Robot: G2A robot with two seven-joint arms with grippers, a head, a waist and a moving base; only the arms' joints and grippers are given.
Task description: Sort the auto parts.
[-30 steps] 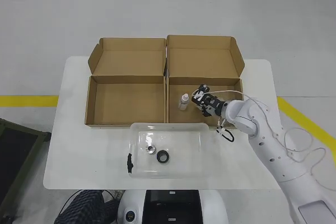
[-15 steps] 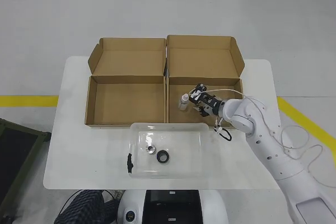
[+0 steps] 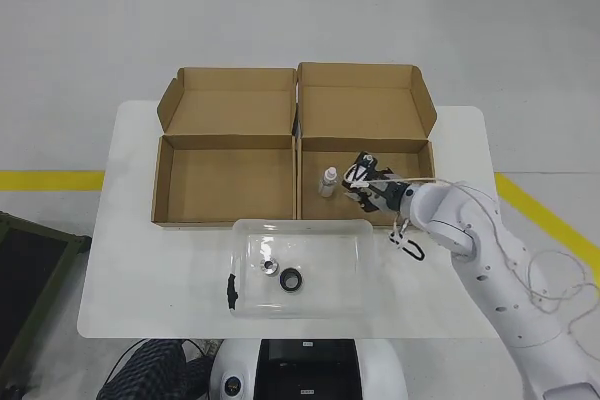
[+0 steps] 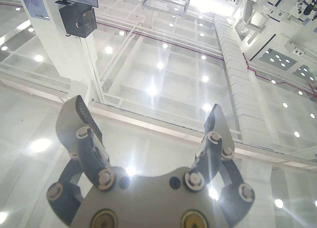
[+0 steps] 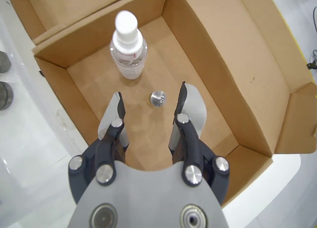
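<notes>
**Hovering Over a Small Silver Metal Part (image 5: 158, 98)**

The right end effector (image 5: 151, 92) hangs open above it, mid-frame in the brown cardboard box (image 5: 223, 40). A sideways swing could topple the neighbouring clear plastic bottle (image 5: 127, 50). Left end effector (image 4: 146, 105): open.

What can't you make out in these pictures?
- Top view: the small metal part in the right box sits under the right gripper and cannot be picked out.
- Top view: the black piece at the edge of the clear tray is too small to identify.
- Right wrist view: two dark round parts are cut off by the picture's edge.
- Left wrist view: the left gripper faces the ceiling; its place by the table is unknowable.
</notes>
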